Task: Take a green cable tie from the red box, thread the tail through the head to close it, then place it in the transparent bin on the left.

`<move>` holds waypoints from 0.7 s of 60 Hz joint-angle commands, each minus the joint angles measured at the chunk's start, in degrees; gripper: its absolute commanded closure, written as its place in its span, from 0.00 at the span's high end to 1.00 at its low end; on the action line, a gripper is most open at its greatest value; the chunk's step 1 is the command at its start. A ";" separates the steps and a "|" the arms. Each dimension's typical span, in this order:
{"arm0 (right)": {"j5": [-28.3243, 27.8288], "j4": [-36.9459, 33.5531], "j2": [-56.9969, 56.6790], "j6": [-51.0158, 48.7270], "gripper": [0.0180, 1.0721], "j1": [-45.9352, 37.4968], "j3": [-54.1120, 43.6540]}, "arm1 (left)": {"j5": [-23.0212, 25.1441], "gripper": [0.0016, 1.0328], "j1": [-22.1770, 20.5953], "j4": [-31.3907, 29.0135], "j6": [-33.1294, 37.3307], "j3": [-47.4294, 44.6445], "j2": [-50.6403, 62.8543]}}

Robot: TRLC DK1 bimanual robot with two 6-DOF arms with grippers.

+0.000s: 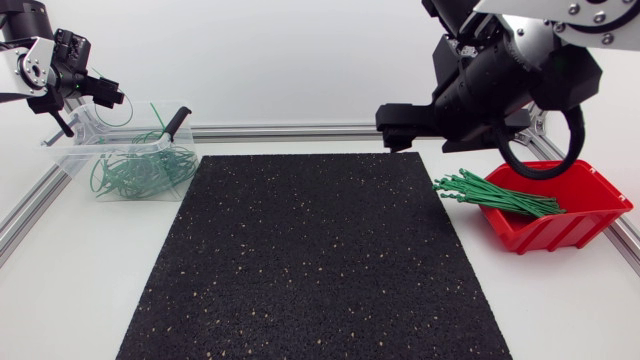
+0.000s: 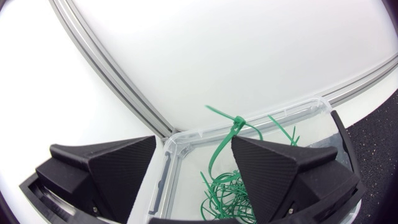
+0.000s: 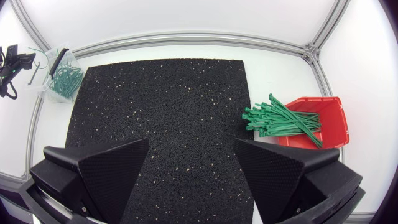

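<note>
Upper left in the overhead frame, the left gripper (image 2: 194, 139) hangs over the transparent bin (image 1: 60, 152) with its fingers spread wide. A closed green cable tie (image 2: 234, 128) rests against one finger, its loop hanging down into the bin. The right gripper (image 3: 192, 141) also gapes open. At right, the ties (image 1: 495, 195) in the red box (image 1: 590, 190) point leftward.

A black speckled rubber mat (image 1: 315, 255) lay flat in the middle of the white table (image 1: 80, 290). Silver metal rails (image 1: 290, 131) ran along the table's far edge and both sides. A short black stick (image 1: 177, 121) stood tilted just beyond the mat's far left corner.
</note>
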 commanded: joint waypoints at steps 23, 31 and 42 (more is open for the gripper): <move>0.70 -0.59 -6.77 -0.62 0.95 -2.09 -4.83 | -1.74 0.97 -2.17 -9.72 0.82 2.90 -2.99; 0.70 -1.29 -8.44 -0.62 0.95 -2.44 -5.80 | -1.22 0.97 -2.60 -14.29 -0.06 4.22 -3.78; 0.79 -2.52 -10.28 -0.18 0.95 -2.09 -5.89 | 4.32 0.97 -0.67 -31.86 -4.11 15.65 1.23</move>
